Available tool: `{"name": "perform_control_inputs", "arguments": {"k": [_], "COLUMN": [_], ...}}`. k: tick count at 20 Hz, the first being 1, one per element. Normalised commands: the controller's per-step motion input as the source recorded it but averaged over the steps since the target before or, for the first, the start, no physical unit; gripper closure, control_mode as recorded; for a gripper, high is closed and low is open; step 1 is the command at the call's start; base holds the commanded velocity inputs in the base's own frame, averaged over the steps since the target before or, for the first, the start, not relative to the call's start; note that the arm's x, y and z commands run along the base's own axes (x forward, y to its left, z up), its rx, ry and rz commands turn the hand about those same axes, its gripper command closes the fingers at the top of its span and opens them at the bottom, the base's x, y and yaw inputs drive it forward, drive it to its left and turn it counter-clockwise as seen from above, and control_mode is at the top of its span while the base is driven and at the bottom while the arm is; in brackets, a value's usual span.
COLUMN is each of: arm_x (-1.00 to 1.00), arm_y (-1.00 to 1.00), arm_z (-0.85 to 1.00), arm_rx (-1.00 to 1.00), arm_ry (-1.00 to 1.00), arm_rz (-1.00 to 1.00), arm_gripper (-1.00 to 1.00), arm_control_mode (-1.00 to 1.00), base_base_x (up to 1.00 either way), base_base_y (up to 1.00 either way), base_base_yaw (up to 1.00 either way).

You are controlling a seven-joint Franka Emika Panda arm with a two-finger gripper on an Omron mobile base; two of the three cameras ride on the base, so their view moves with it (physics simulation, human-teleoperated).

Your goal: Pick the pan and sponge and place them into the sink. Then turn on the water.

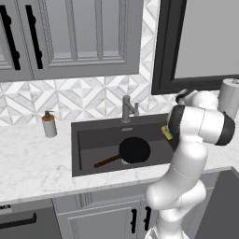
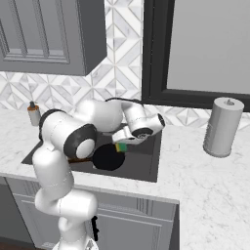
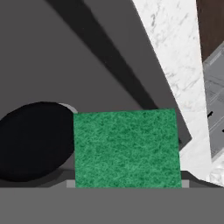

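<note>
Holding: fingers (image 2: 122,144) clamped on sponge (image 3: 127,148)
Sponge vs sink (image 1: 93,135): hanging over right end, basin right below
Pan (image 1: 134,150): already inside, just left

You find no readable text, label, brand, number or sign in any view. Soap dispenser (image 1: 49,124) beside sink (image 1: 93,136): plain, unmarked. Paper towel roll (image 2: 222,126) on desk (image 2: 210,185): blank. Cabinet doors (image 1: 70,35): no markings. Sponge (image 3: 127,148): bare green surface.
</note>
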Motion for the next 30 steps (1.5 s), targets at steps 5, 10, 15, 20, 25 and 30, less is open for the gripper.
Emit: {"name": "perform_control_inputs", "arguments": {"k": [5, 10, 15, 20, 25, 30], "arm_x": [0.41, 0.14, 0.1, 0.17, 0.21, 0.24], "arm_y": [0.01, 0.06, 0.26, 0.3, 0.26, 0.17], "arm_z": [-0.44, -0.57, -0.41, -0.28, -0.24, -0.35], "arm_rx": [0.0, 0.0, -0.01, -0.02, 0.0, 0.0], "arm_ry": [0.01, -0.02, 0.0, 0.0, 0.0, 0.0], "arm_rz": [-0.02, -0.03, -0.04, -0.04, -0.04, -0.03], "arm_gripper": [1.0, 1.0, 1.0, 1.0, 1.0, 1.0], "arm_control_mode": [-1.0, -1.0, -1.0, -1.0, -1.0, -1.0], "base_base_x": [0.0, 0.0, 0.0, 0.0, 0.0, 0.0], "base_base_y": [0.0, 0.0, 0.0, 0.0, 0.0, 0.0], "base_base_yaw": [0.0, 0.0, 0.0, 0.0, 0.0, 0.0]}}
